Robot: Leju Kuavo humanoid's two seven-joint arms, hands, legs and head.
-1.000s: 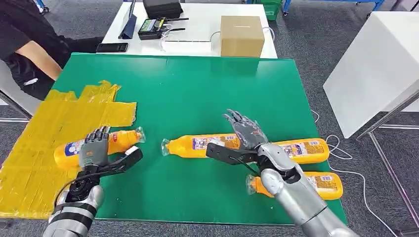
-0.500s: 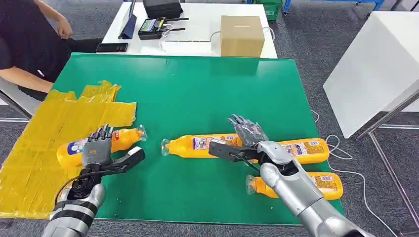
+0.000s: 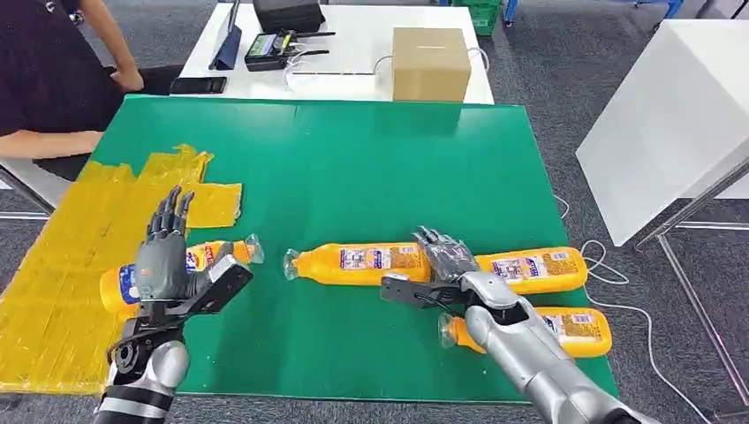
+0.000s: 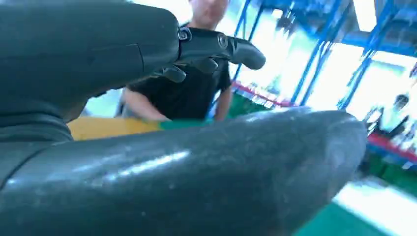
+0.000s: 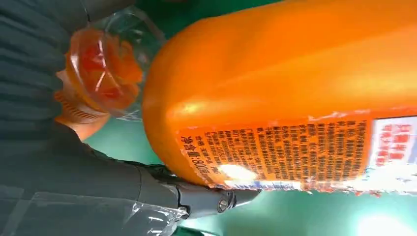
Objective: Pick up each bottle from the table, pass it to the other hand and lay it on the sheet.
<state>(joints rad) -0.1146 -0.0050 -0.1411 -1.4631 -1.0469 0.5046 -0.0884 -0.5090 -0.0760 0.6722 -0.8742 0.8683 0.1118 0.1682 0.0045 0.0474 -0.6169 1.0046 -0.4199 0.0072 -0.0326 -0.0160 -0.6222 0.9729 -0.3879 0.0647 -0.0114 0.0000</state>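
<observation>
Left robot hand (image 3: 163,265) is raised above the bottle on the sheet (image 3: 124,281), fingers straight and spread apart, holding nothing; that bottle lies on its side at the yellow sheet's (image 3: 62,265) near right edge, its cap end (image 3: 252,249) reaching onto bare green. Right robot hand (image 3: 446,265) rests over the junction of two bottles lying end to end, the middle bottle (image 3: 353,263) and the far-right bottle (image 3: 539,268); whether its fingers close on either cannot be told, though the right wrist view shows a dark finger (image 5: 211,199) against an orange bottle body (image 5: 295,98). Near bottle (image 3: 574,329) lies beside the right forearm, close to the green tabletop's (image 3: 353,159) front right corner. Open green surface extends across the tabletop's centre and far half. Beyond its far edge stands a cardboard box (image 3: 429,64); a person is seated at the tabletop's left side.
</observation>
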